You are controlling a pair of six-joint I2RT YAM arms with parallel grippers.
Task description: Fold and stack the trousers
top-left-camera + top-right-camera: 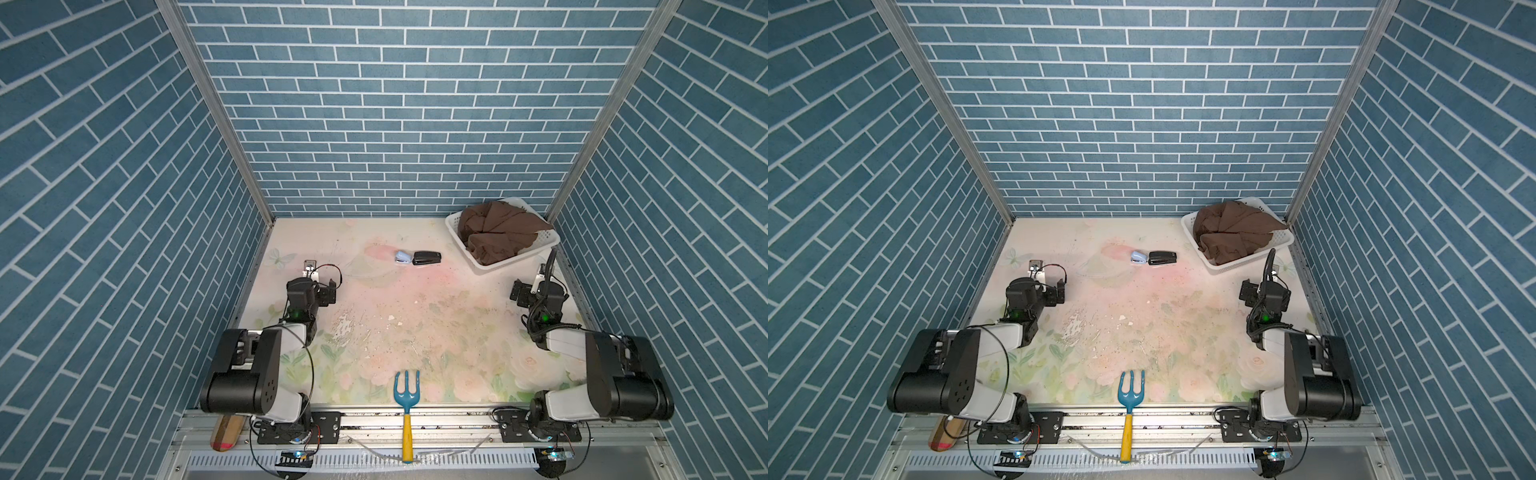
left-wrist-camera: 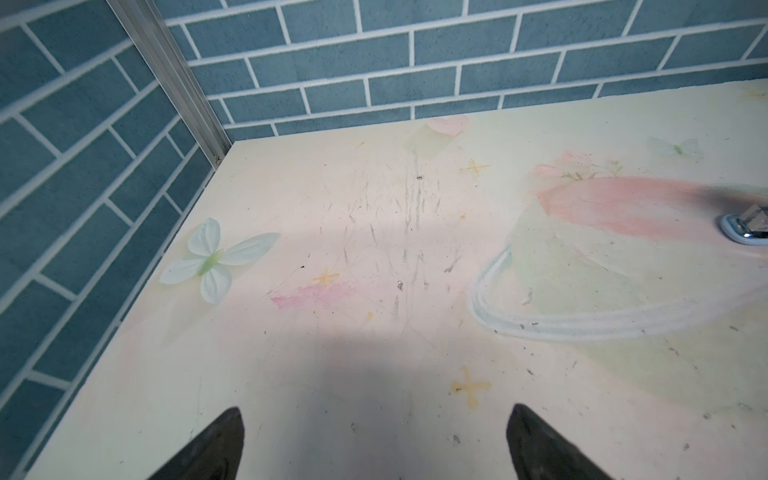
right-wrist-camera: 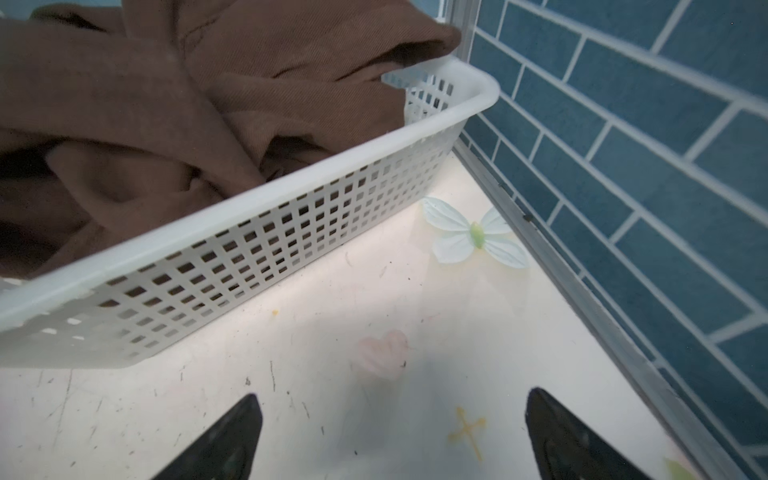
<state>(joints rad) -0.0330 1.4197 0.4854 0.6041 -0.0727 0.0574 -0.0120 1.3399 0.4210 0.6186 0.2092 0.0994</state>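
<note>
Left gripper (image 2: 375, 408): I see the jaws spread wide with nothing between them, only bare table (image 1: 415, 299) below. From the table's middle it sits at about 10 o'clock.
Right gripper (image 3: 395, 392): also wide apart and empty. It hovers over the table at about 3 o'clock, just short of the basket wall and not touching it.
Basket (image 3: 291, 232): white, perforated plastic, set at an angle in the far right corner, between 1 and 2 o'clock in both top views (image 1: 519, 257) (image 1: 1254, 259).
Trousers (image 3: 166, 104): a dark brown, crumpled heap filling the basket. They mound above its rim, and one fold lies over the rim on the wall side (image 1: 498, 230) (image 1: 1233, 230). Neither gripper touches them.
Staplers: a light-blue stapler (image 1: 402, 257) and a black stapler (image 1: 426, 258) lie end to end at 12 o'clock, touching or nearly so.
Left wrist edge: a pale blue and chrome tip (image 2: 744, 226) pokes in. I take it for the light-blue stapler, but too little shows to be sure.
Garden fork (image 1: 406, 411): blue tines, yellow handle, at 6 o'clock. The tines lie on the table and the handle reaches out over the front rail.
</note>
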